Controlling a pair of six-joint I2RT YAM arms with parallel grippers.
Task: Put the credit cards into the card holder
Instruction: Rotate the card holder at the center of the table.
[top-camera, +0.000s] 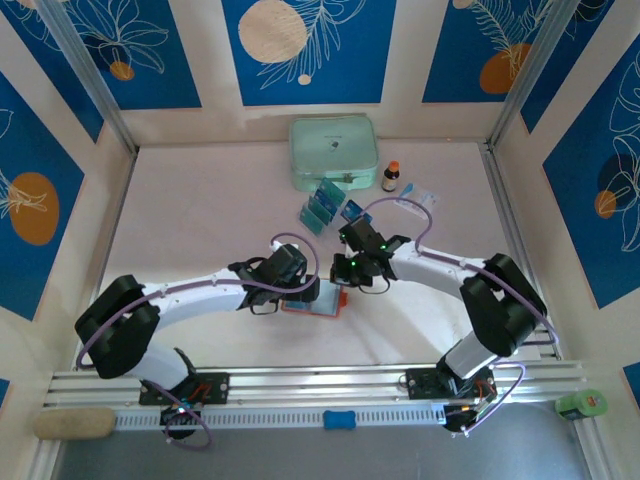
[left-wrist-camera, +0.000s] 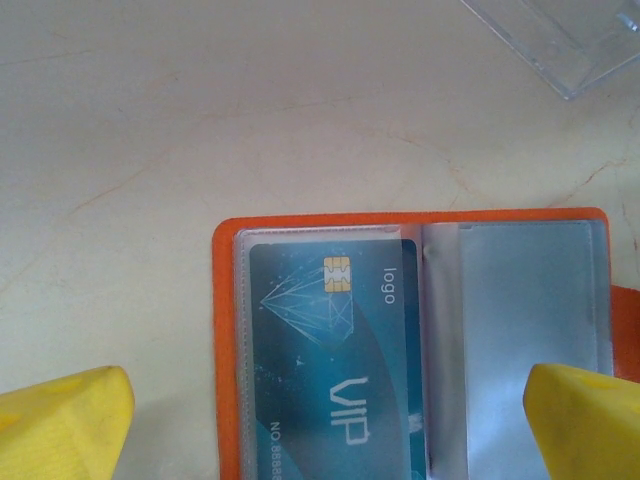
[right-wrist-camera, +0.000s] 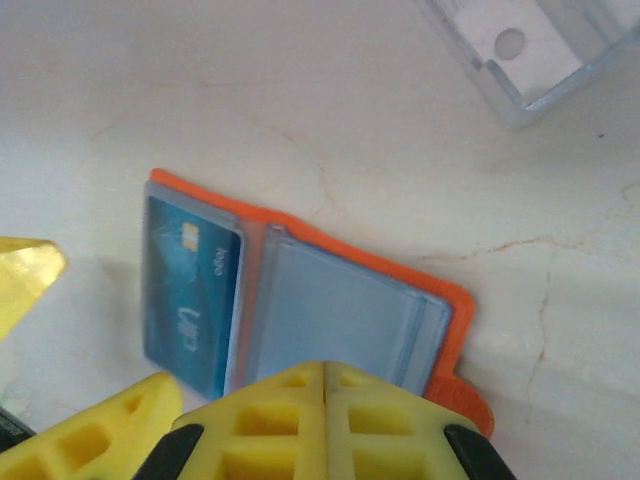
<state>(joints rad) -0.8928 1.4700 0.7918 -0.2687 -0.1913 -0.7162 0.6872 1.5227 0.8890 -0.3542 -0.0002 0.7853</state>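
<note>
Left wrist: card holder (left-wrist-camera: 530, 300) unfolded (credit card (left-wrist-camera: 330, 370) pocketed), left tool (left-wrist-camera: 328, 405) spread, right tool (right-wrist-camera: 325, 380) closed, empty

Small orange-red fold-over card holder (left-wrist-camera: 224, 340) lying open and flat, greyish clear pockets facing up, one teal-blue credit card (left-wrist-camera: 330, 370) with gold chip inside one pocket, neighbouring pocket empty, other teal-blue cards (top-camera: 320, 207) in a row, close together

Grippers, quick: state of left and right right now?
Left gripper: open over the card holder, holding nothing.
Right gripper: shut, nothing visible between its fingers.
</note>
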